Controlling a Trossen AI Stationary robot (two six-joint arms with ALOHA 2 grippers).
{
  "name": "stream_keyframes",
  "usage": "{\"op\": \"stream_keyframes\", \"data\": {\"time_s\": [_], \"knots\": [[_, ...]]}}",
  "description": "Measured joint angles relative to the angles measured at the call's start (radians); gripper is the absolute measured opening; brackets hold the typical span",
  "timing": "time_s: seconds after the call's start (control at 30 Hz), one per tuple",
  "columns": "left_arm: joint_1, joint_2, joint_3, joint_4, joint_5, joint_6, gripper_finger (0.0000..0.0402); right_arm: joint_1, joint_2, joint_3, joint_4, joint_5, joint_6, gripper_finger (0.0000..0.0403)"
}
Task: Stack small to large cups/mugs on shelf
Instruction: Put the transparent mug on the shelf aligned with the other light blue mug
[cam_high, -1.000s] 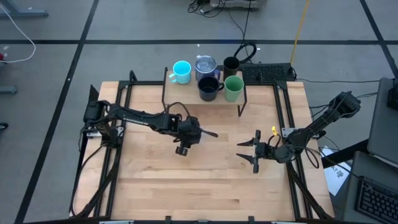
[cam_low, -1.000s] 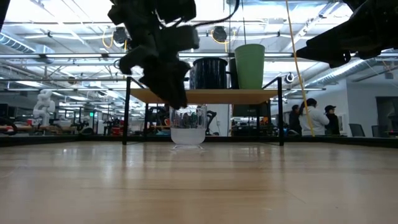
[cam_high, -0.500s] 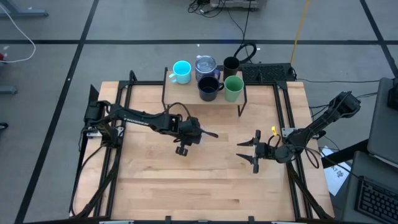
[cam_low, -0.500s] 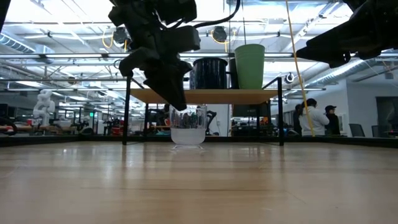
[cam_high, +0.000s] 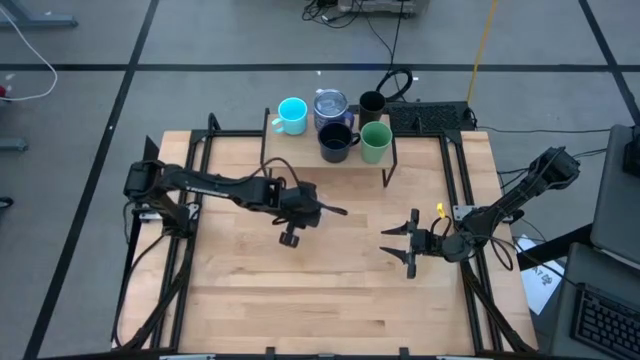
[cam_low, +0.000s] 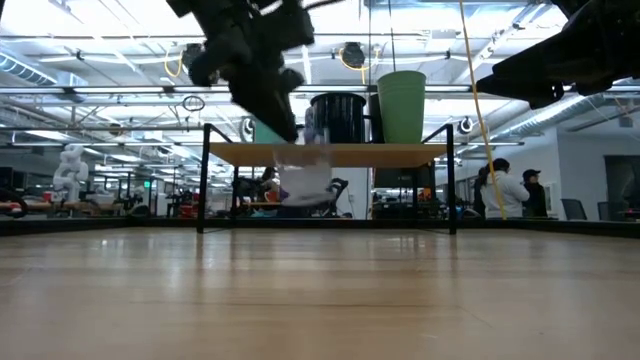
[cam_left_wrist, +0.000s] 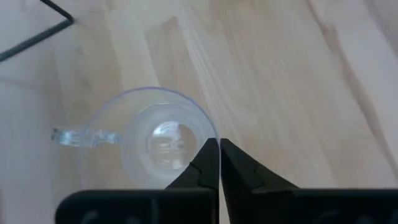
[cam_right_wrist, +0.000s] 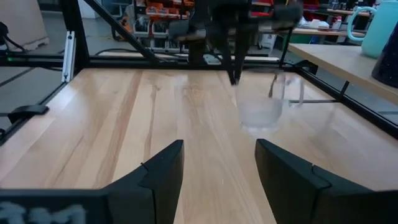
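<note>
1. Left tool (cam_left_wrist: 219, 163) pinched on small clear glass (cam_left_wrist: 160, 138) rim; glass now off the worktop (cam_high: 330, 290), where it sat a second ago.
2. Carry toward shelf (cam_low: 330, 154) likely under way.
3. Right tool (cam_high: 402, 243) spread, empty, parked right of centre.

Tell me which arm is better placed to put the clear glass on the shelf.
Left. The left gripper is already shut on the glass rim and has it off the table, near the shelf. The right gripper waits open, farther away near the table's right side.
</note>
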Motion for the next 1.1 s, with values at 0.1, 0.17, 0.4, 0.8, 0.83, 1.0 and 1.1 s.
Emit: {"op": "stream_keyframes", "data": {"time_s": [0.1, 0.17, 0.4, 0.8, 0.83, 1.0, 1.1], "knots": [[0.0, -0.037, 0.01, -0.002, 0.0, 0.0, 0.0008, 0.0, 0.0, 0.0, -0.001, 0.0, -0.003, 0.0189], [0.0, -0.068, 0.01, -0.015, 0.001, 0.0, 0.001, 0.0, 0.0, 0.0, 0.001, 0.0, -0.002, 0.0189], [0.0, -0.187, 0.011, -0.033, 0.031, -0.046, 0.0008, 0.0, 0.0, 0.0, 0.002, 0.0, -0.003, 0.0189], [-0.05, -0.25, 0.24, -0.268, -0.001, -0.034, 0.0003, 0.0, 0.0, 0.0, 0.013, 0.0, -0.022, 0.0189], [-0.055, -0.25, 0.256, -0.279, -0.002, -0.008, 0.0004, 0.0, 0.0, 0.0, 0.013, 0.0, -0.022, 0.0189], [-0.074, -0.248, 0.342, -0.377, -0.004, 0.116, 0.0003, 0.0, 0.0, 0.0, 0.011, 0.0, -0.022, 0.0189], [-0.082, -0.25, 0.375, -0.425, 0.0, 0.187, 0.0004, 0.0, 0.0, 0.0, 0.009, 0.0, -0.022, 0.0189]]}}
